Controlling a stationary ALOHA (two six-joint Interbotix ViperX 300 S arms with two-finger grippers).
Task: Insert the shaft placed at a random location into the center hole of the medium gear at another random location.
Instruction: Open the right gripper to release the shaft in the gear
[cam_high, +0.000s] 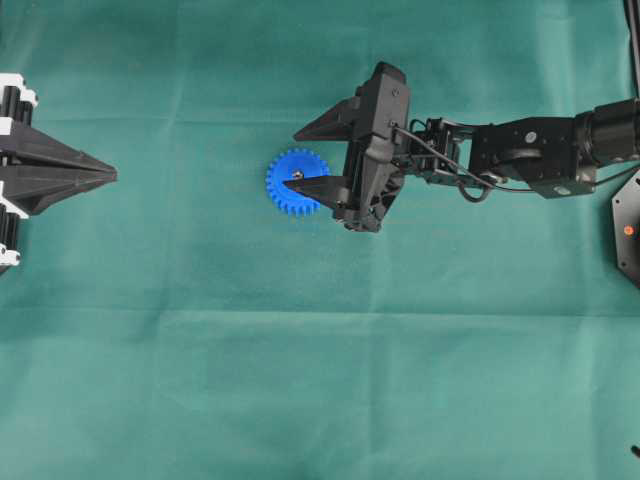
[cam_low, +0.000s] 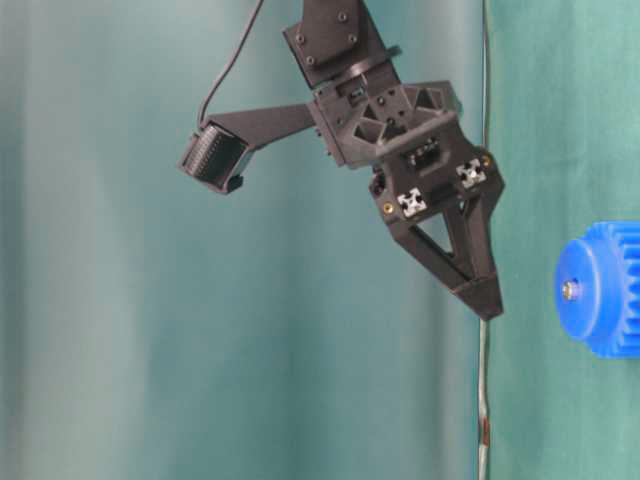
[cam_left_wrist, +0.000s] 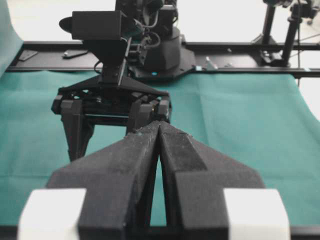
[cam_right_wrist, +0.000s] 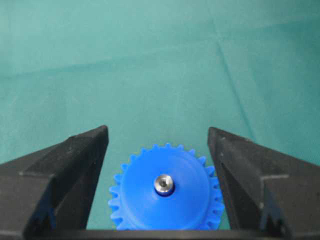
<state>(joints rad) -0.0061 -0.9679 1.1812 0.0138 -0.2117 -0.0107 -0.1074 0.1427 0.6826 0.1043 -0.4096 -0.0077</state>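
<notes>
The blue medium gear (cam_high: 290, 196) (cam_right_wrist: 145, 200) lies flat on the green cloth. The silvery shaft (cam_high: 297, 175) (cam_right_wrist: 163, 183) stands upright in its center hole (cam_right_wrist: 167, 193), filling it. My right gripper (cam_high: 292, 160) (cam_right_wrist: 157, 131) hangs open over the gear, one finger on each side, touching neither gear nor shaft. In the table-level view the gear (cam_low: 605, 290) shows the shaft (cam_low: 571, 290) at its middle, with the right gripper (cam_low: 485, 300) apart from it. My left gripper (cam_high: 110, 175) (cam_left_wrist: 159, 123) rests shut and empty at the far left.
Green cloth (cam_high: 300, 380) covers the whole table. A black arm base (cam_high: 628, 230) sits at the right edge. A thin cable (cam_low: 484, 400) hangs in the table-level view. A black rail (cam_left_wrist: 240, 46) with stands runs along the table's far end.
</notes>
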